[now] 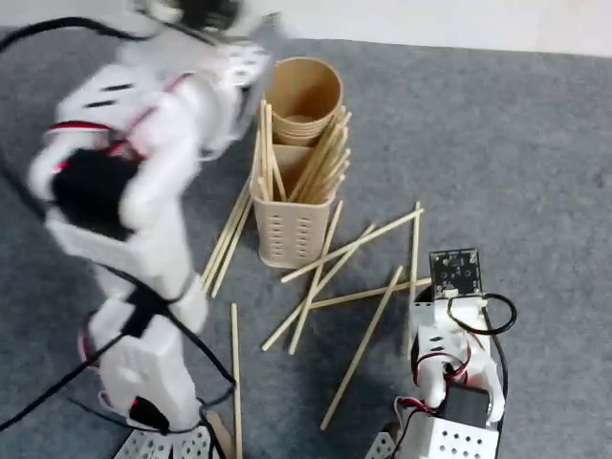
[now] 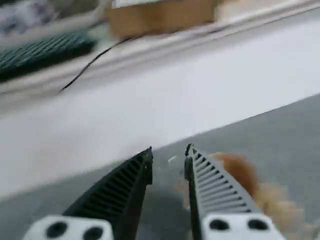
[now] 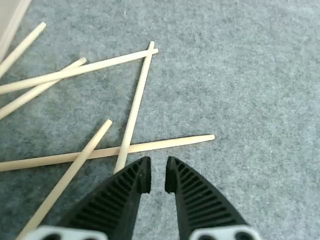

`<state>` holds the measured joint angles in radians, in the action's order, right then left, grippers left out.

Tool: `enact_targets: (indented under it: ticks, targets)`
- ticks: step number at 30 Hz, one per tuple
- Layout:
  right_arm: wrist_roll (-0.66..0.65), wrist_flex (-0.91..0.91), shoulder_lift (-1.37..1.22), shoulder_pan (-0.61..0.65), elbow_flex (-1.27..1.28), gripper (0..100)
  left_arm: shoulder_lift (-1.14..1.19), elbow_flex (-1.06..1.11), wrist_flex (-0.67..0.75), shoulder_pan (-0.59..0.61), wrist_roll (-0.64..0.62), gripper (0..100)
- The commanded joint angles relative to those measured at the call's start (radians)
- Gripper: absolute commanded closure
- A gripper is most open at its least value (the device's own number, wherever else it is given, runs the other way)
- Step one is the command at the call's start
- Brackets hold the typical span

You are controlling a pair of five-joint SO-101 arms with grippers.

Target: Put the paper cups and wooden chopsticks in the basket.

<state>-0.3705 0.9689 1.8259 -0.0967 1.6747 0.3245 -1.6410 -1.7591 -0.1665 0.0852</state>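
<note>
A beige perforated basket (image 1: 292, 229) stands upright on the grey carpet. It holds stacked brown paper cups (image 1: 304, 96) and a bundle of wooden chopsticks (image 1: 325, 163). More loose chopsticks (image 1: 359, 249) lie crossed on the carpet to its right and front. My left arm (image 1: 143, 124) is raised at the upper left, beside the basket's top. My left gripper (image 2: 169, 155) is slightly open and holds nothing; a blurred brown cup (image 2: 240, 172) lies just beyond it. My right arm (image 1: 449, 363) sits folded at the front right. My right gripper (image 3: 156, 175) hangs slightly open and empty above crossed chopsticks (image 3: 132, 115).
Two chopsticks (image 1: 228, 239) lean along the basket's left side and one chopstick (image 1: 235, 373) lies near the left arm's base. Black cables (image 1: 182, 325) trail around that arm. Bare grey carpet (image 1: 516, 153) stretches to the right of the basket.
</note>
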Motion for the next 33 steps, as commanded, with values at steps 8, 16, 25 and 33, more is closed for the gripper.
enact_targets:
  ticks: [8,16,25,33]
  targets:
    - [-0.011,0.208,-0.047,0.008,-0.183,93.0,-0.183,0.912,-0.023,0.512,0.006,86]
    - [0.008,0.245,-0.791,0.010,-0.636,93.0,-0.437,1.569,-0.009,0.473,0.051,86]
    - [0.110,0.180,-1.449,0.259,-0.911,92.8,-0.736,2.236,0.387,0.455,0.009,86]
    - [0.158,0.111,-1.550,0.297,-0.944,81.0,-0.937,2.509,0.535,0.464,0.014,86]
